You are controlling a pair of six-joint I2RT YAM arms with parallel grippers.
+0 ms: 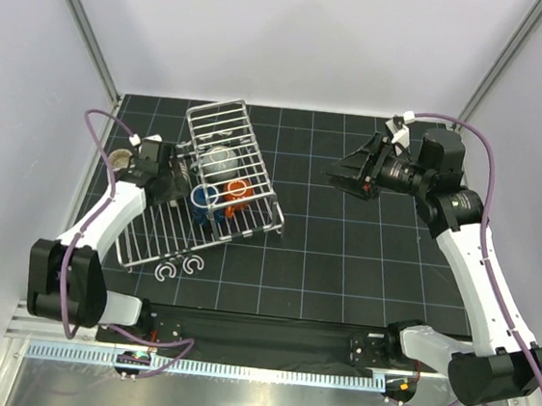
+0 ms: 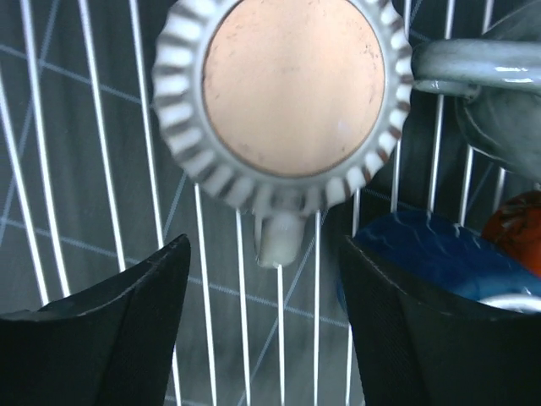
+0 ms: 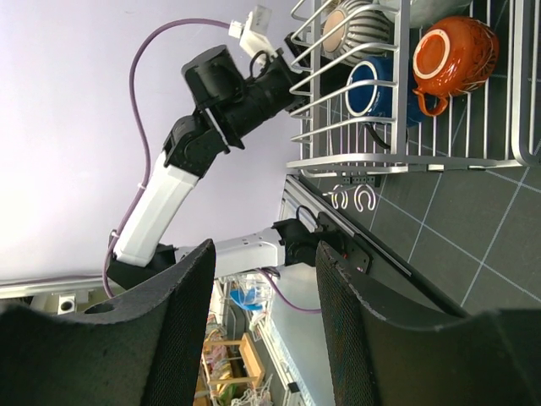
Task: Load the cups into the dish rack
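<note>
We are judging the loading nearly finished. The cream, dark-striped ribbed mug (image 2: 296, 85) is resting on the silver wire dish rack (image 1: 151, 239), free of our open left gripper (image 2: 264, 279). The dark blue mug (image 1: 204, 197), orange-red mug (image 1: 237, 193) and speckled grey mug (image 1: 220, 159) are sitting inside too. What looks like a small tan mug (image 1: 119, 158) is waiting outside. Our right gripper (image 3: 266, 254) is hanging open, empty.

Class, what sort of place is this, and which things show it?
Probably a robotics lab test cell, not a kitchen: left arm and right arm bolted to a black gridded table, inside plain white walls.
</note>
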